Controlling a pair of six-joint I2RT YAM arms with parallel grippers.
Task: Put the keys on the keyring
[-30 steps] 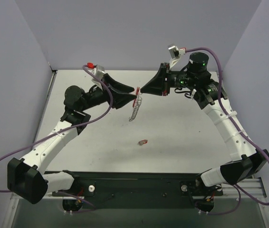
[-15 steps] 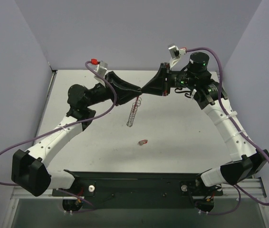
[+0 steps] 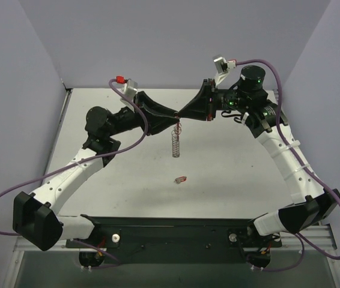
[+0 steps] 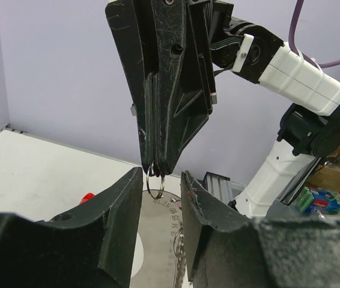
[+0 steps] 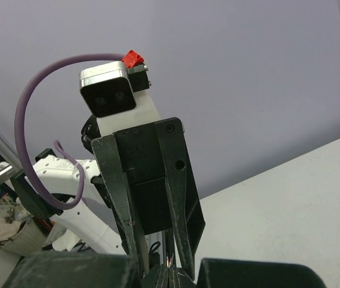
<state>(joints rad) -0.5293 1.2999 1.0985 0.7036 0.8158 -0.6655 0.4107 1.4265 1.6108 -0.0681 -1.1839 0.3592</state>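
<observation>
Nearest the bases, a small red piece (image 3: 181, 179) lies on the table (image 3: 236, 162). Beyond it the keys (image 3: 175, 144) hang as a narrow, lacy silver string, straight below the meeting fingertips. The right gripper (image 3: 181, 116) is clenched on the keyring (image 4: 155, 183), a thin loop at its tips. The left gripper (image 4: 161, 176) stands parted, one finger on either side of that loop.

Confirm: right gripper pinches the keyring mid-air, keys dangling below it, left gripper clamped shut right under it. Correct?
One error: the left gripper is not clamped shut. The left wrist view shows its fingers apart, with a clear gap between them. The rest stands: the right gripper pinches the keyring mid-air and the keys dangle below it.
</observation>
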